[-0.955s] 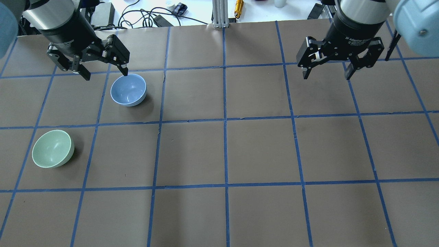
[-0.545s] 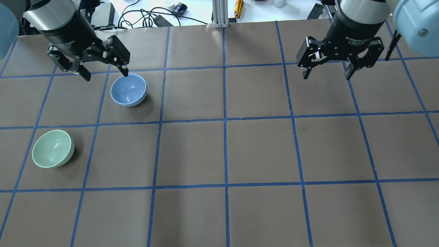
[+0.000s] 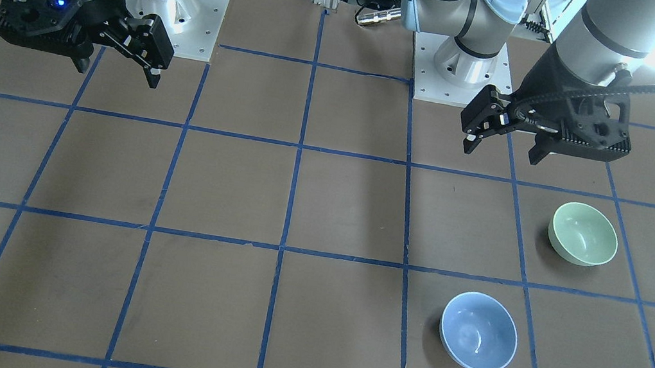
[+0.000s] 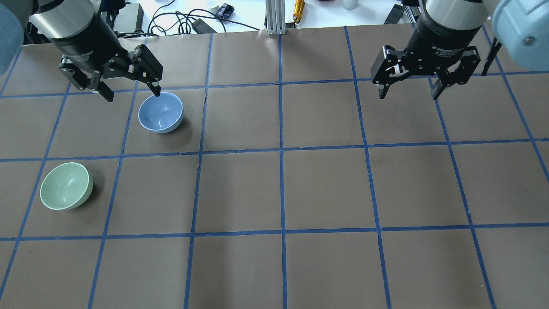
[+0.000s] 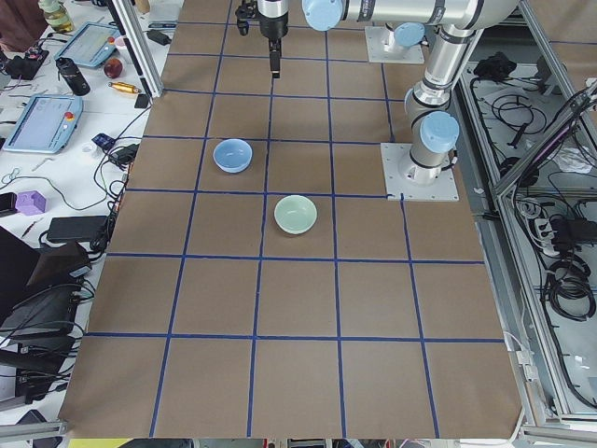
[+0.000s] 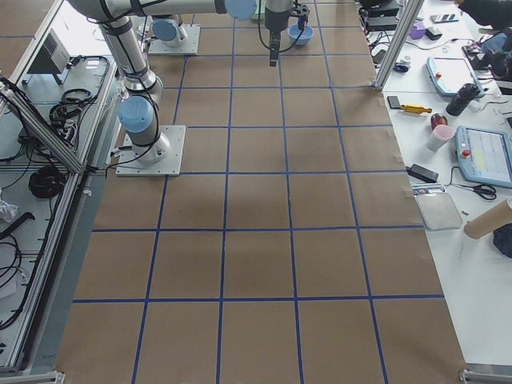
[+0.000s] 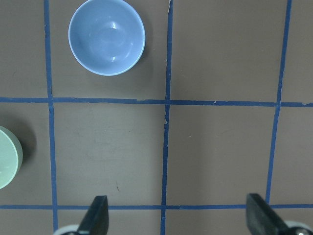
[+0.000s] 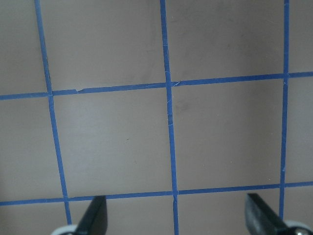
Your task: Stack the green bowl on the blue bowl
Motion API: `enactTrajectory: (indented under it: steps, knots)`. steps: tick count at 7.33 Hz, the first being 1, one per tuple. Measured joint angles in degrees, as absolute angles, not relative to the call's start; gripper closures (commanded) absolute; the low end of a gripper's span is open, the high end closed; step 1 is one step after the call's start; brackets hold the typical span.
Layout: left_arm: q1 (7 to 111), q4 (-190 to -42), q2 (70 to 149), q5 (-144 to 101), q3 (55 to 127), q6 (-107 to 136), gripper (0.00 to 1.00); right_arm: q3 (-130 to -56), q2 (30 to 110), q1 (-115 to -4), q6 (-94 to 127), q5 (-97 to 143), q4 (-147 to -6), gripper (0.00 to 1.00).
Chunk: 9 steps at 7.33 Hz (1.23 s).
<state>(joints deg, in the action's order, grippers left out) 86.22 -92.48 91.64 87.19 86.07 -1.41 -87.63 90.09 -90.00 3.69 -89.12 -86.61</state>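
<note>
The green bowl (image 4: 66,186) stands upright on the table at the near left; it also shows in the front-facing view (image 3: 583,234), in the left side view (image 5: 295,215) and at the left edge of the left wrist view (image 7: 7,156). The blue bowl (image 4: 161,112) stands upright further back and to the right of it, also seen in the front-facing view (image 3: 479,331) and the left wrist view (image 7: 106,36). My left gripper (image 4: 131,92) is open and empty, held high above the table beside the blue bowl. My right gripper (image 4: 408,92) is open and empty at the back right.
The table is brown paper with a blue tape grid (image 4: 281,150). Cables and small tools (image 4: 188,19) lie beyond the far edge. An aluminium post (image 4: 274,17) stands at the middle of the back edge. The arm bases (image 3: 171,11) are bolted at the robot's side.
</note>
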Motion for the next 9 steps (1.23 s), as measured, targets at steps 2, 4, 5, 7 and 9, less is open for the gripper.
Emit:
enactTrajectory:
  steps: [2,4,5,7,9]
  knots:
    - [86.21,-92.5,91.63,87.43,86.12,-1.58,0.0,-87.63,90.09,-90.0,3.69,-89.12,-86.6,0.0]
    - [85.54,-92.32,91.94,88.77,86.26,-2.96,0.0,-87.63,90.09,-90.0,3.69,-89.12,-86.61,0.0]
    - [84.28,-91.98,92.25,89.1,86.34,-5.98,0.0,-87.63,90.09,-90.0,3.69,-89.12,-86.63,0.0]
    - [79.44,-91.62,92.74,89.22,87.5,-13.76,0.0,-87.63,90.09,-90.0,3.65,-89.12,-86.6,0.0]
    - [72.76,-89.68,93.09,89.07,90.9,-22.5,0.0,-87.63,90.09,-90.0,3.64,-89.12,-86.58,0.0]
